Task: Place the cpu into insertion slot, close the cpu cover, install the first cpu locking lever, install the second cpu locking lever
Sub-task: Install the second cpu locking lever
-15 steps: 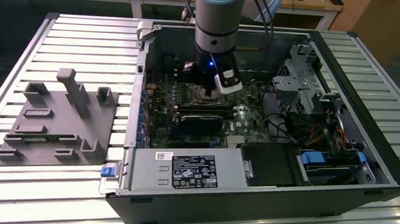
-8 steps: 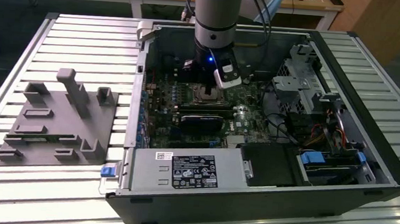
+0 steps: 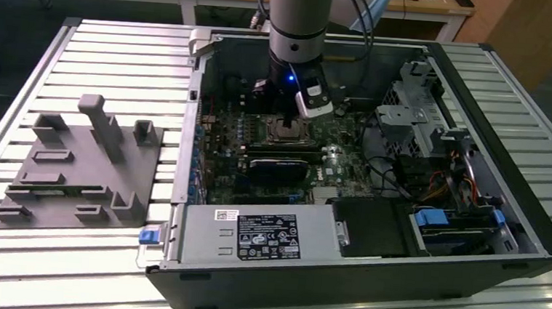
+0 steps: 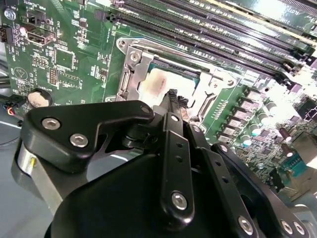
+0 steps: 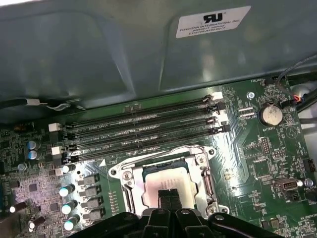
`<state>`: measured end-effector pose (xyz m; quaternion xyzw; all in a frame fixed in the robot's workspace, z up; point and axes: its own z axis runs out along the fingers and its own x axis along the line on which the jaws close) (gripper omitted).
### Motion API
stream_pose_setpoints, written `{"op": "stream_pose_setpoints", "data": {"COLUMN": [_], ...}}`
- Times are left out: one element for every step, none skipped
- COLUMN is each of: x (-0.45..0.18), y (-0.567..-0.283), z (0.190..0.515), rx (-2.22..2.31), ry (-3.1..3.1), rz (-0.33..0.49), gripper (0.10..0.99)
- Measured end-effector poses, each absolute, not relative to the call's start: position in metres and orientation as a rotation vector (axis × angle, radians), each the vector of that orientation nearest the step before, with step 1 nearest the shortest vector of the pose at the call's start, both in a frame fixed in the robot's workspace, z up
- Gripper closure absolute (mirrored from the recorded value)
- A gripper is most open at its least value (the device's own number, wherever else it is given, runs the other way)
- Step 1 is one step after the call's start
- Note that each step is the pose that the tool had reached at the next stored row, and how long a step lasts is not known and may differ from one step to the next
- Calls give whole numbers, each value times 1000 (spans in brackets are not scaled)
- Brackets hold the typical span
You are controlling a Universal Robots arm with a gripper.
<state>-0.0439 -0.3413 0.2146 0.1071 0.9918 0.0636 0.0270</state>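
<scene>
Here the end effector (image 5: 169, 194), fingers pressed together and holding nothing, rests its tips on the cpu (image 5: 171, 181) seated inside the insertion slot (image 5: 130, 184), with the cpu cover (image 4: 130, 74) framing it.

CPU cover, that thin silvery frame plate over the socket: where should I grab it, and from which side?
Probably a side bar of the thin silvery cpu cover, from straight above. It lies flat around the grey-bronze cpu, and the long black memory slots crowd one edge. The shut gripper sits over the cpu.
</scene>
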Motion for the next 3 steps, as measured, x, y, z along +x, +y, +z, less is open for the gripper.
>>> {"op": "stream_pose_setpoints", "data": {"x": [-44, -44, -44], "y": [-341, -341, -341], "z": [215, 215, 215], "rx": [331, 331, 331], "ry": [3063, 3063, 3063], "rz": [196, 196, 196], "gripper": [980, 980, 980]}}
